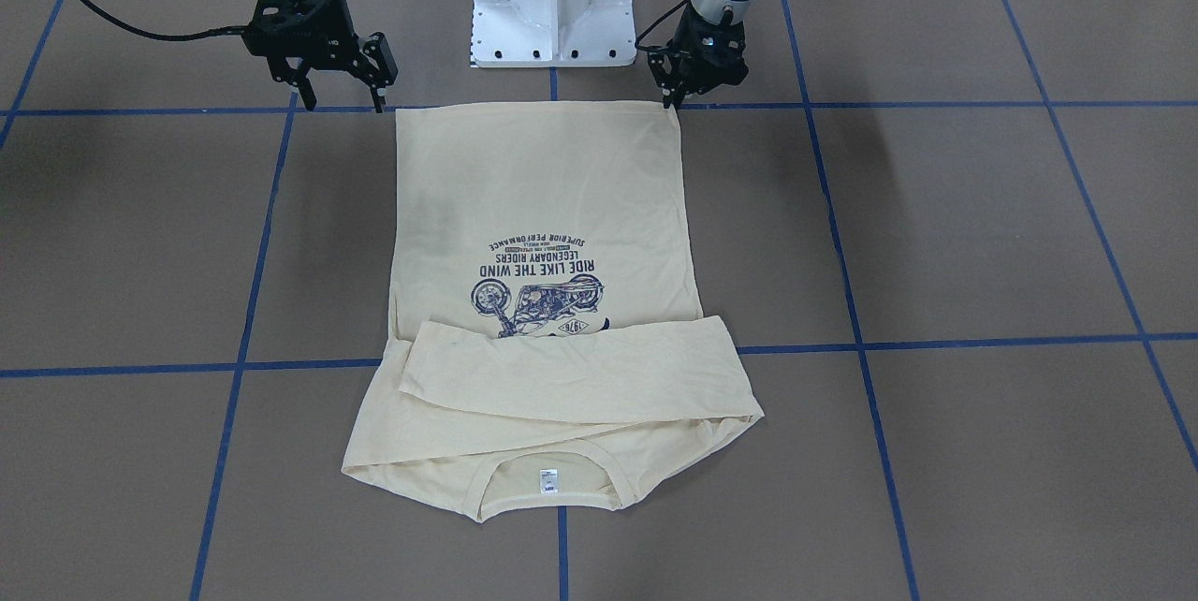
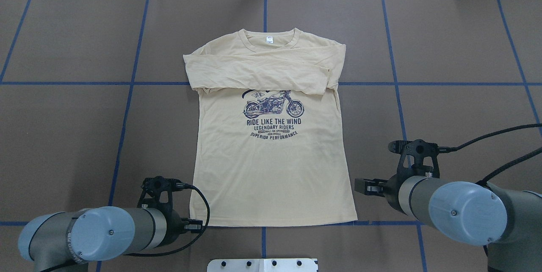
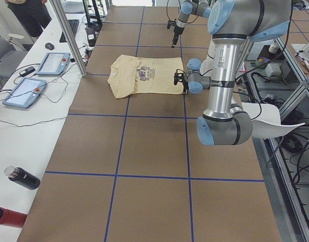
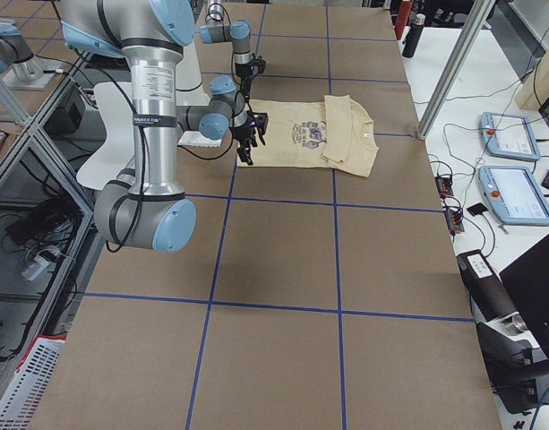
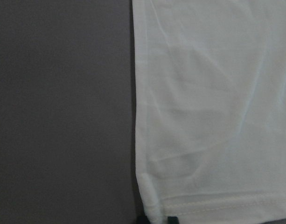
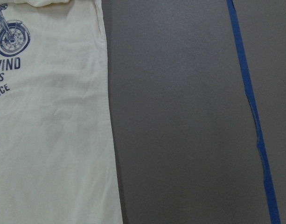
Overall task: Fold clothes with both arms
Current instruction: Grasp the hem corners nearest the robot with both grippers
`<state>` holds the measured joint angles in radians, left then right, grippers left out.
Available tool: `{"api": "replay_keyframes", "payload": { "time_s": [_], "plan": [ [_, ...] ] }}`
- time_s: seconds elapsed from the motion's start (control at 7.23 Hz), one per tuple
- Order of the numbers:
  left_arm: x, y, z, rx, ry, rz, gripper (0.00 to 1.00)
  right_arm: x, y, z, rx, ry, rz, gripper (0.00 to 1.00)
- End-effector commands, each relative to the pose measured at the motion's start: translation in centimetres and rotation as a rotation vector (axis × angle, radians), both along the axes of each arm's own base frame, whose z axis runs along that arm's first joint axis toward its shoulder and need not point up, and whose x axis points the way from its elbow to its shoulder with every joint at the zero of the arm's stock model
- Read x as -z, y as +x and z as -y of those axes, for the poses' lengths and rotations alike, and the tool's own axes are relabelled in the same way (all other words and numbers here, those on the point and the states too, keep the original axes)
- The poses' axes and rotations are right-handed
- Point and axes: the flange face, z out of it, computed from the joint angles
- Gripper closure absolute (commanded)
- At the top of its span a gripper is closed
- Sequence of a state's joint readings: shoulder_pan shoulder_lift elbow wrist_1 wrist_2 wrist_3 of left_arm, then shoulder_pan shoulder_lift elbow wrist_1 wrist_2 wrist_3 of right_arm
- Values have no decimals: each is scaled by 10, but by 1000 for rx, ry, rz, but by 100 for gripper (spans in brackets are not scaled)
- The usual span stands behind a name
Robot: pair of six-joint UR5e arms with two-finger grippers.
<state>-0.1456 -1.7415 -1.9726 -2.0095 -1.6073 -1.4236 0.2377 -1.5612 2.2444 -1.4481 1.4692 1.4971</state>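
The cream-yellow T-shirt (image 1: pixel 543 198) lies flat, print side up, on the brown table, with both sleeves folded across the chest (image 1: pixel 571 376) and the neck label (image 1: pixel 547 481) on the side away from the robot. It also shows in the overhead view (image 2: pixel 271 162). My left gripper (image 1: pixel 672 98) is down at one hem corner, its fingers close together. In the left wrist view the dark fingertips (image 5: pixel 171 220) flank the hem seam of the shirt (image 5: pixel 212 102). My right gripper (image 1: pixel 342 100) is wide open and empty, just outside the other hem corner, beside the shirt's edge (image 6: pixel 49 140).
The white pedestal base (image 1: pixel 552 11) stands just behind the hem. Blue tape lines (image 6: pixel 254 116) cross the brown table (image 1: pixel 983 227). Black cables (image 2: pixel 487 132) trail from both wrists. A side bench with tablets (image 3: pixel 23 91) and bottles runs along the far edge.
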Motion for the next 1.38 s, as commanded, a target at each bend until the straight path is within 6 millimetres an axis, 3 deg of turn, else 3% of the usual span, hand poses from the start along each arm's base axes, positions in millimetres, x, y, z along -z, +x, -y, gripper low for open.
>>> {"api": "replay_keyframes", "payload": {
  "time_s": [0.0,0.28,0.55,0.83,1.24],
  "plan": [
    [4,-5,3,7,2,-9,100,-3,-7,-3,-21,-24,3,0],
    [13,-11,4,12,5,-28,100,-9,-47,-16,-82,-32,15,1],
    [15,-12,4,13,4,-32,100,-14,-68,-47,-86,9,8,4],
    [15,-11,3,10,3,-32,100,-14,-82,-79,-97,18,22,31],
    [16,-11,2,22,-19,-37,100,-22,-92,-91,-72,32,42,42]
  ]
}}
